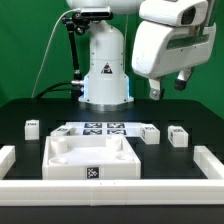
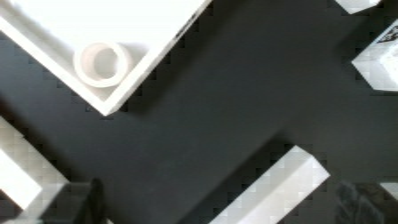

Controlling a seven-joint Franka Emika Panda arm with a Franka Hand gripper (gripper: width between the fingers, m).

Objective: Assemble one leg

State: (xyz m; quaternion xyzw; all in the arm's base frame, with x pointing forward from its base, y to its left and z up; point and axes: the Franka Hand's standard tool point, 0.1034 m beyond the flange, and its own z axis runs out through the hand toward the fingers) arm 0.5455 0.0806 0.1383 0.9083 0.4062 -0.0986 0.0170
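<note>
Black desk [image 1: 198,120] is filling the scene under a green backdrop, and a raised white border [image 1: 212,166] is running along its edges. Toward the exterior view's right, a small white plastic block-shaped leg [image 1: 178,135] with a dark tag on its face is sitting on the desk. A second leg of the same kind [image 1: 150,133] is sitting just beside it, and neither is touching the tool. A third white leg [image 1: 31,126] is lying well apart on the exterior view's left.

Between these groups, the thin flat white marker board [image 1: 100,128] is lying on the desk. The large white square tray-like part [image 1: 66,166] with raised rims is standing in front of it, showing a black-and-white tag [image 1: 92,173] on its near wall.

High above the two right-hand legs, the white two-finger tool [image 1: 168,90] is hovering released, with its fingers spread and nothing between them. Behind it, the white robot base [image 1: 105,70] is rising at the back of the desk.

In the wrist view, a white corner piece carrying an oval ring [image 2: 103,63] is showing against the black surface, and it belongs to the tray-like part.
</note>
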